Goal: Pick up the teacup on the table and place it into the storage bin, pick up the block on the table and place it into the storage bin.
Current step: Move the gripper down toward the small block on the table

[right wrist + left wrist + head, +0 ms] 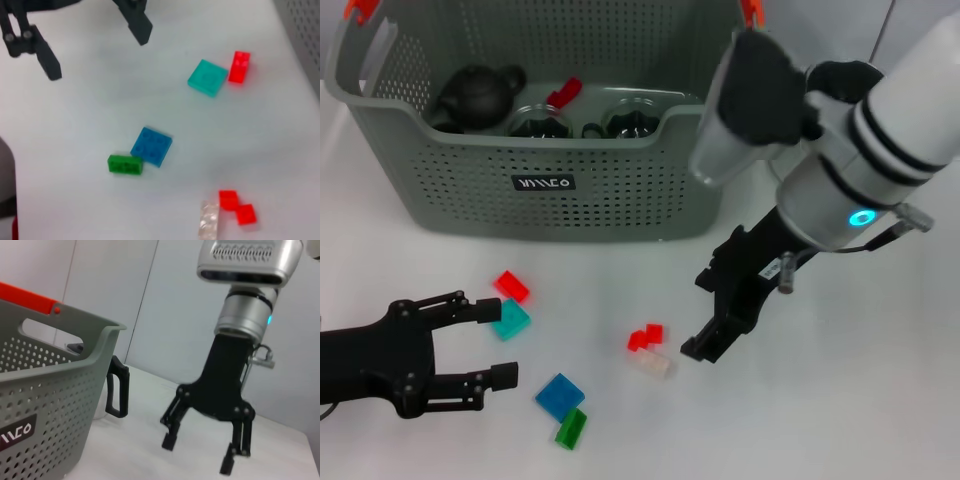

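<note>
Perforated plastic storage bin, rectangular.

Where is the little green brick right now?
In the head view, the small green plastic brick lies on the white table near the front edge, touching the flat blue square block, just right of the left claw.

The large grey-green perforated plastic storage bin is cut off by the head view's top edge, so the top of its far wall is not seen. The dark teapot and two dark cups inside are partly hidden behind the near wall. The black label's lettering cannot be read.
</note>
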